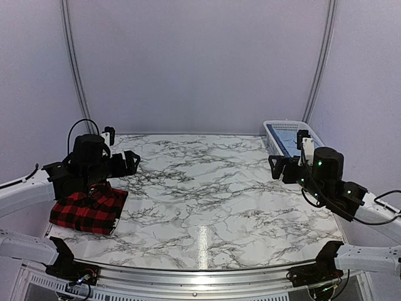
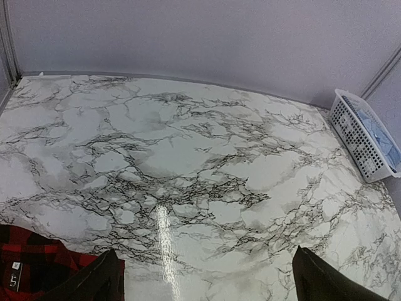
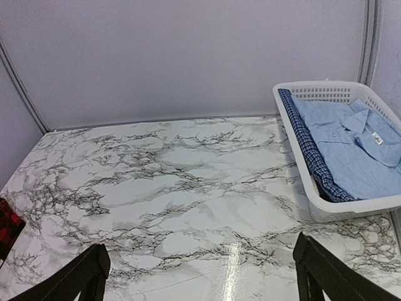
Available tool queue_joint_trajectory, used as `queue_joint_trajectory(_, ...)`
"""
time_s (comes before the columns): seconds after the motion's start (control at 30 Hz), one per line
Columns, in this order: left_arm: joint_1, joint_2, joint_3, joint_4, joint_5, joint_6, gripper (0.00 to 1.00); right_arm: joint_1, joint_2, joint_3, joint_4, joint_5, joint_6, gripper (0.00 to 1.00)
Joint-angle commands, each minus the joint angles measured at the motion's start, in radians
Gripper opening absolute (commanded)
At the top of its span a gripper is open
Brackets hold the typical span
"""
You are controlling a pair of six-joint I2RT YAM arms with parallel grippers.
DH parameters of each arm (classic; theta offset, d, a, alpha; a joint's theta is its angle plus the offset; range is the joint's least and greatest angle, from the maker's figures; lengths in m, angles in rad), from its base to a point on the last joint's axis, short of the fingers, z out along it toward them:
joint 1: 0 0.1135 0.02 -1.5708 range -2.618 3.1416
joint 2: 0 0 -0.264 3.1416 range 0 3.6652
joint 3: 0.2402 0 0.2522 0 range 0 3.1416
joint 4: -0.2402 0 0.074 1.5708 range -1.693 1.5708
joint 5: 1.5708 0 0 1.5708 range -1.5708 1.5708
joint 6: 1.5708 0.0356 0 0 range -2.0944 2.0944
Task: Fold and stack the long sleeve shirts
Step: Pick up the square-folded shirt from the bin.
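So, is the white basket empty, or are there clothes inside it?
Not empty. In the right wrist view a light blue shirt lies inside the white basket, with a blue checked cloth along its left wall.

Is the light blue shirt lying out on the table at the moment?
No, the light blue shirt lies inside the white basket.

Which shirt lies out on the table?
The red-and-black plaid shirt, on the left of the table; the light blue shirt and a blue checked one lie in the white basket.
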Motion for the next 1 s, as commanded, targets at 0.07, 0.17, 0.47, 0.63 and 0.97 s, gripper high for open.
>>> queue_joint_trajectory(0.07,-0.003,-0.011,0.000,0.018,0.004,-0.003,0.99,0.007,-0.017,0.018,-0.003,-0.002,0.008,0.98)
queue_joint_trajectory(0.17,-0.003,-0.012,-0.001,0.018,0.002,-0.001,0.99,0.006,-0.006,0.026,-0.007,-0.004,0.003,0.99)
queue_joint_trajectory(0.47,-0.003,-0.009,0.006,0.018,0.001,0.009,0.99,-0.017,0.140,0.109,-0.009,-0.021,-0.010,0.99)
queue_joint_trajectory(0.63,-0.003,-0.004,0.018,0.010,0.000,0.023,0.99,-0.127,0.255,0.177,0.028,-0.085,-0.027,0.99)
queue_joint_trajectory(0.97,-0.003,0.012,0.041,-0.003,0.047,0.001,0.99,-0.379,0.580,0.420,0.072,-0.173,-0.026,0.97)
